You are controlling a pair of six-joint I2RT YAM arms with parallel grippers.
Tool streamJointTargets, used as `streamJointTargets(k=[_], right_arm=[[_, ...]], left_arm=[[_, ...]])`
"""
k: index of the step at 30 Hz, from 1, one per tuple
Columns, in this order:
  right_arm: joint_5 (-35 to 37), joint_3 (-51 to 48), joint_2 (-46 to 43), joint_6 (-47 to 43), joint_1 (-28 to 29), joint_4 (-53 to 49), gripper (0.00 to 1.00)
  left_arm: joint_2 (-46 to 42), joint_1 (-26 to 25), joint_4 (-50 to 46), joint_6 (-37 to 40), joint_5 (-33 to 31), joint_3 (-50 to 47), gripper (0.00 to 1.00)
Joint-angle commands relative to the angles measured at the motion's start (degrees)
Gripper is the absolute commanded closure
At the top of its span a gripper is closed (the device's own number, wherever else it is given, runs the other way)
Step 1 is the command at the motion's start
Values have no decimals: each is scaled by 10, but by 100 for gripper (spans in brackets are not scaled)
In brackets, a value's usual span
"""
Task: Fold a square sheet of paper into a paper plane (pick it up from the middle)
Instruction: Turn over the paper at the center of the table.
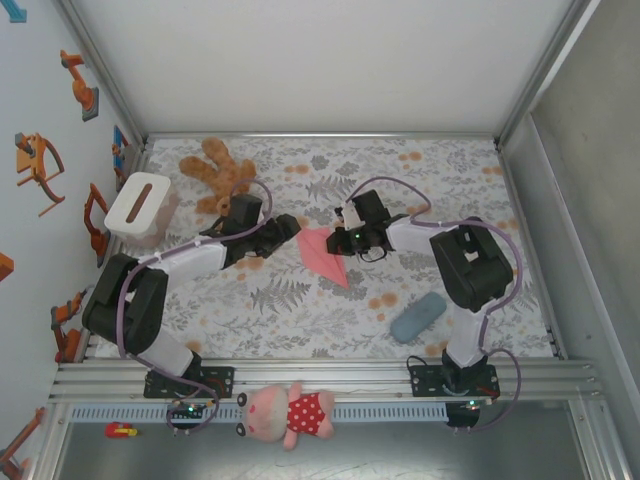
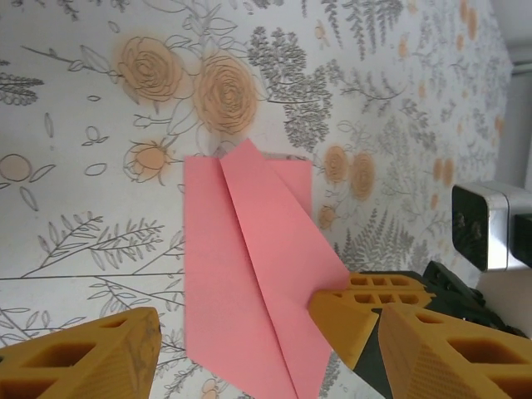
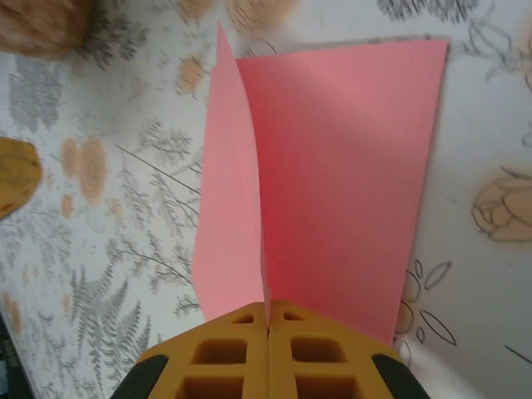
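Low over the tabletop, right hand pinches paper

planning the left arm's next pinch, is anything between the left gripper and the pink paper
Nothing visible does. The left gripper stands open right at the left edge of the folded pink paper. The right gripper is shut on the opposite edge, close to the left gripper's far finger, so that side is crowded.
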Motion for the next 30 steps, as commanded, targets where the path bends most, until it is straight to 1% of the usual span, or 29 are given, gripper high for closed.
streamJointTargets(k=[1, 6, 8, 13, 17, 22, 30], right_arm=[[-35, -17, -55, 42, -19, 90, 100], [-78, -42, -105, 130, -37, 193, 100], [-92, -48, -118, 168, -41, 229, 100], [-120, -63, -134, 272, -46, 342, 100], [-134, -64, -143, 320, -47, 384, 100], [-138, -67, -151, 334, -50, 391, 100], [-144, -72, -150, 362, -56, 422, 100]], left_arm=[[-34, 3, 55, -11, 36, -13, 28], [-57, 0, 154, -38, 86, -40, 23], [-55, -7, 199, -46, 116, -39, 22], [-29, -31, 245, -43, 170, -11, 24], [-14, -38, 264, -35, 187, 5, 32], [-13, -40, 296, -31, 206, 15, 45], [-14, -45, 302, -23, 224, 20, 62]])
